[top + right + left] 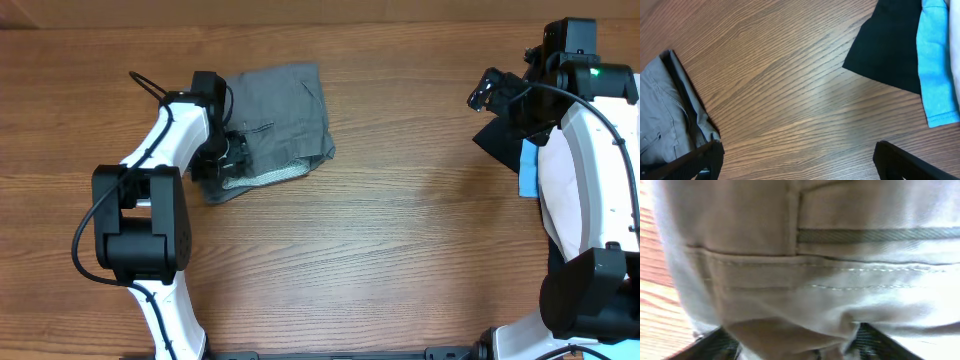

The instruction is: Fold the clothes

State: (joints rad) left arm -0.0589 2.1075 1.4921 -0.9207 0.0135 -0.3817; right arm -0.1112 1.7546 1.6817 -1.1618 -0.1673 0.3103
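My left gripper [225, 155] sits at the left edge of the grey shorts [285, 105], with cloth bunched between its fingers [715, 345]; it is not yet clamped. The shorts lie folded on the table [400, 230]. Well right of the shorts, my right gripper [798, 147] hangs spread wide and empty, near a black piece [890, 45] and a light-blue piece [935, 65]

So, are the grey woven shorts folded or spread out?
Folded: the grey woven shorts lie doubled into a compact bundle, white mesh lining exposed.
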